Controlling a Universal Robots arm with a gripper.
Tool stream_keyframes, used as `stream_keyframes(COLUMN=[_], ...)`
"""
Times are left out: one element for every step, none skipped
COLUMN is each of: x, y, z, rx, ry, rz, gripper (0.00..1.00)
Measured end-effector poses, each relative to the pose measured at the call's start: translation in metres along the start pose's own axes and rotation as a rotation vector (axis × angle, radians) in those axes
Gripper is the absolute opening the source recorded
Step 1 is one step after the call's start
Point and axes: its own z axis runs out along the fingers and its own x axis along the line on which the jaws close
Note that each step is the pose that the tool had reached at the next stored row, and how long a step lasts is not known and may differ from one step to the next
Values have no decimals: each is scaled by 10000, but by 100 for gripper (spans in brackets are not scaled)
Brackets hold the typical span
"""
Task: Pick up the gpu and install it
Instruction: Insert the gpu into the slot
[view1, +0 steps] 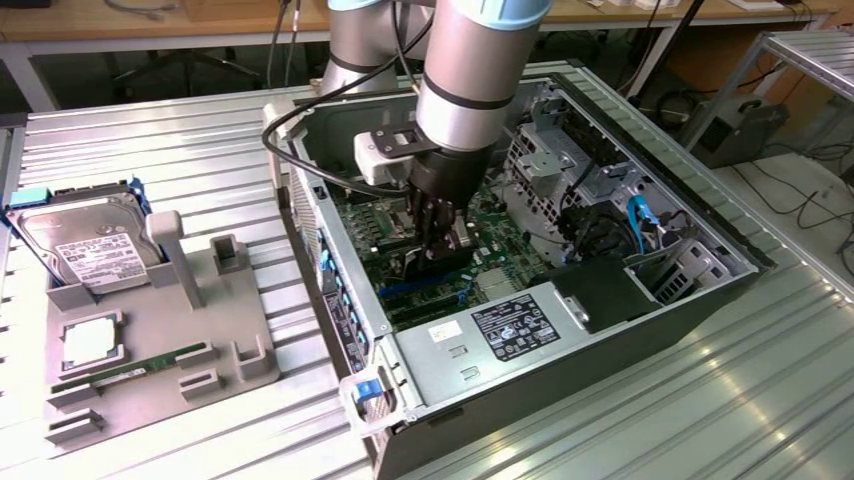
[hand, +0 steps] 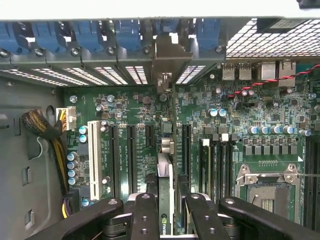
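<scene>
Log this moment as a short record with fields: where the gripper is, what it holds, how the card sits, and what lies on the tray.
gripper: down inside the open computer case, over the motherboard
held: gpu, clamped edge-on between the fingers
card position: upright, in line with an expansion slot, bracket end toward the case's rear openings; whether it is seated cannot be told
tray, exterior view's left: hard drive, memory stick
</scene>
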Motion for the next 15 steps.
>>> stream_keyframes(x=[0,0,0,0,0,0,0,0,1,1,0,0,1,1,1], y=[0,0,0,0,0,0,0,1,1,1,1,0,1,0,0], z=[0,1,2,7,15,20,24,28,31,37,42,47,51,55,59], rx=[0,-1,-2,-1,-1,-1,-1,-1,-1,-1,-1,0,-1,-2,-2], ry=[-2,-2,-1,-3,-4,-3,-2,-2,-1,-2,-3,-4,-2,-1,-1], rz=[0,0,0,1,7,11,16,22,26,32,35,35,36,35,35], gripper=[26,26,26,26,26,26,26,26,26,26,26,26,26,26,26])
